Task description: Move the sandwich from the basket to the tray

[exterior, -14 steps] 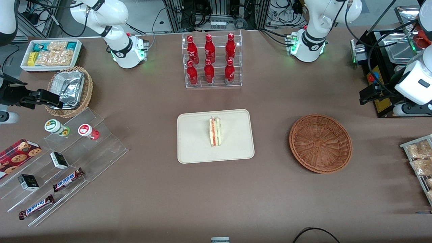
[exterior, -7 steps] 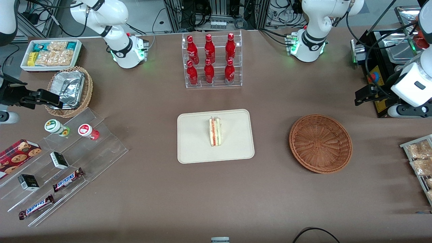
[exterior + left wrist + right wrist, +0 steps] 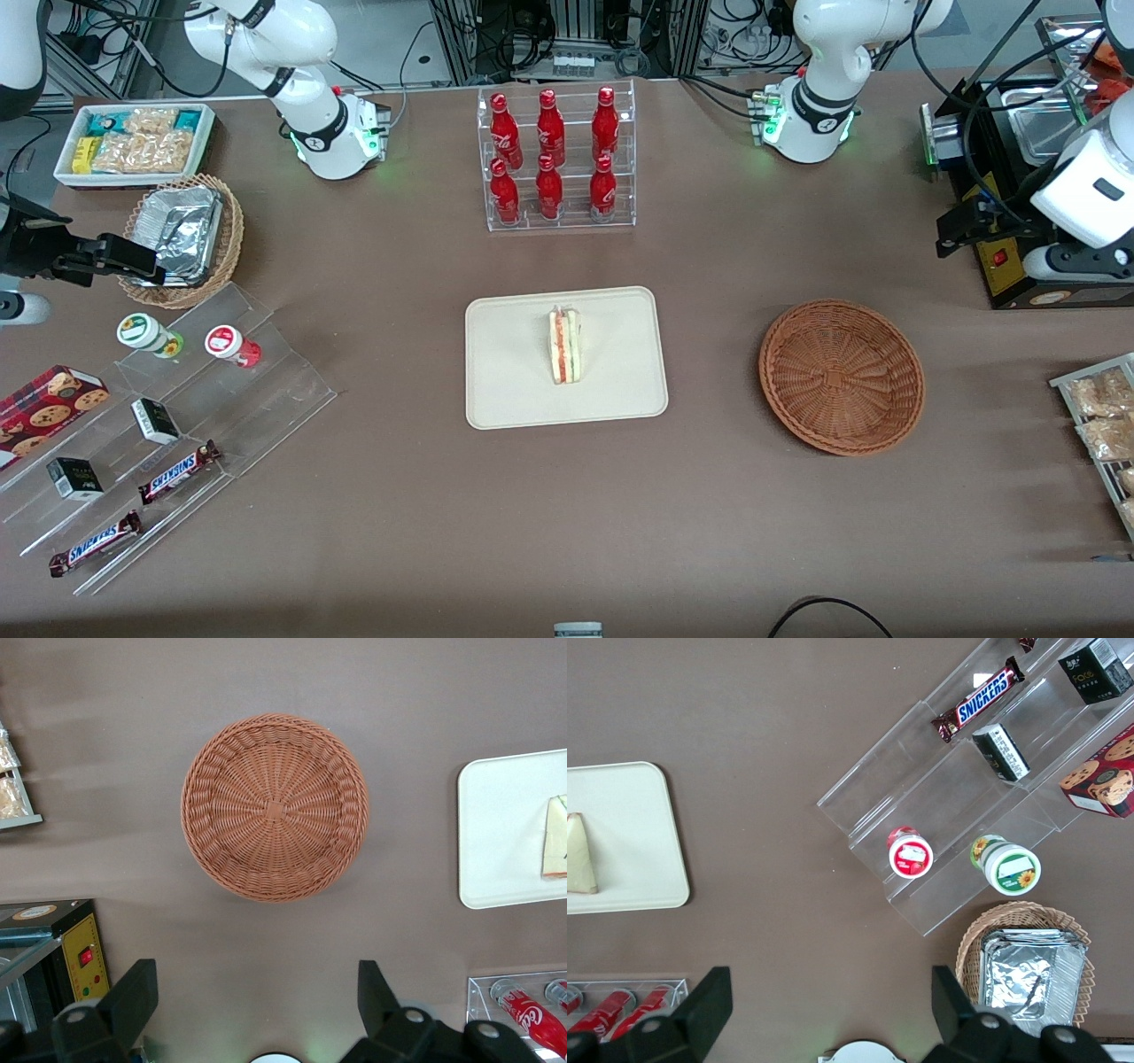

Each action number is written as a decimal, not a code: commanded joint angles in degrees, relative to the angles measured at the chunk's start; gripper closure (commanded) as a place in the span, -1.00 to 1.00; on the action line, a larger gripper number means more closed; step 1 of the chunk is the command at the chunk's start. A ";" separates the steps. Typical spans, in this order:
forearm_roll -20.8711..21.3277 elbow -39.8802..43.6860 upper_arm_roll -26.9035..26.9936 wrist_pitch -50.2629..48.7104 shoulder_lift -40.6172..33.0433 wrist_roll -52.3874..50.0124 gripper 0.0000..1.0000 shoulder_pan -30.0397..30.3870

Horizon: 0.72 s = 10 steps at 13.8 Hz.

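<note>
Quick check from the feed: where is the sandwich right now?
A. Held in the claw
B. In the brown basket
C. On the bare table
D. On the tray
D: the sandwich stands on the tray, the basket is empty, and the open claw hangs above the table beside the basket.

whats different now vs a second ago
Only the working arm moved: its gripper, jaws open and empty, drifted a little at the working arm's end of the table, farther from the front camera than the basket. The sandwich stayed on the tray.

Front view high above whole table, both wrist views looking straight down, all sharing tray (image 3: pixel 514 390)
</note>
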 commanded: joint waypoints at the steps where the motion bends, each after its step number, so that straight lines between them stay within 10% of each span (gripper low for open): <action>1: 0.81 -0.29 1.39 -0.43 -0.49 0.01 -0.98 -2.24; 10: 0.98 1.38 7.55 -0.78 -0.14 0.36 -0.98 -7.35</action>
